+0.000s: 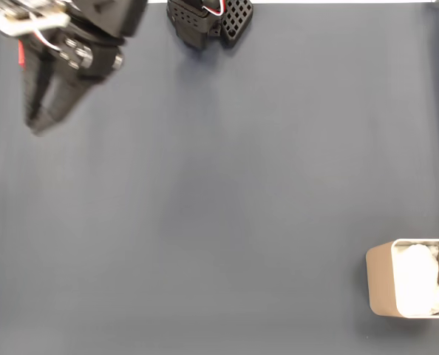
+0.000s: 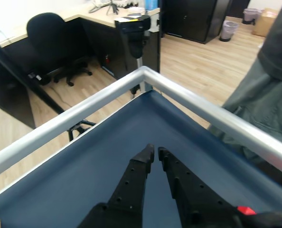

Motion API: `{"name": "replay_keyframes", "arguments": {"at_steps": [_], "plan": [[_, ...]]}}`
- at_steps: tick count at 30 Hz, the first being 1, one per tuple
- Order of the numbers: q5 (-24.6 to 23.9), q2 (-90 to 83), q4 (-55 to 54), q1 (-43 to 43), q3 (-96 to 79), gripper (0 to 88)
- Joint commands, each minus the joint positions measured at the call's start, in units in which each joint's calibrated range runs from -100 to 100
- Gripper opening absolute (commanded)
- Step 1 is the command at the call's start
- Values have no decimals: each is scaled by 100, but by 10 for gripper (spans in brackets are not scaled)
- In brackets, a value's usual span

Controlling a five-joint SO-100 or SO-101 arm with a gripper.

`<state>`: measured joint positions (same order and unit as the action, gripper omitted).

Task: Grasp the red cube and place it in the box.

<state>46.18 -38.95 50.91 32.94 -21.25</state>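
- My black two-finger end effector (image 2: 155, 153) is clenched almost tip to tip, with only a sliver of gap and nothing between the fingers. In the fixed view it hangs over that view's top left corner of the bench (image 1: 36, 126).
- A small red fleck (image 2: 246, 209) sits at the base of the end effector in the wrist view, and there is a matching one (image 1: 21, 52) in the fixed view. It is not wiring or part of my own body, so I count it as the cube.
- The small bright red cube is at the fixed view's top left, partly hidden by my end effector.
- My judgement on handling is that a cube this kind should be light, rigid and matte. It should not be slippery, and a modest squeeze should not hurt it. I would open wide, straddle two opposite flat faces at mid-height, and avoid pinching across the corners, where it could twist out.
- The dark blue matte bench (image 2: 108, 161) runs ahead of my fingertips to a silver metal rail (image 2: 84, 111) at its corner.
- The beige rounded-corner box (image 1: 378, 285) with white soft padding (image 1: 419, 285) stands at the fixed view's bottom right corner of the bench, well apart from me.
- Beyond the rail are a wooden floor (image 2: 198, 61) and a black office chair (image 2: 48, 33).
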Motion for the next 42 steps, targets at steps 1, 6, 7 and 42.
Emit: {"name": "replay_keyframes", "arguments": {"at_steps": [1,6,7,42], "plan": [[-59,-161,105,478,318,0],[-63,-325,409,1017,318,0],[-63,-360,482,1110,318,0],[254,-2128,1253,3773,-1963,0]]}}
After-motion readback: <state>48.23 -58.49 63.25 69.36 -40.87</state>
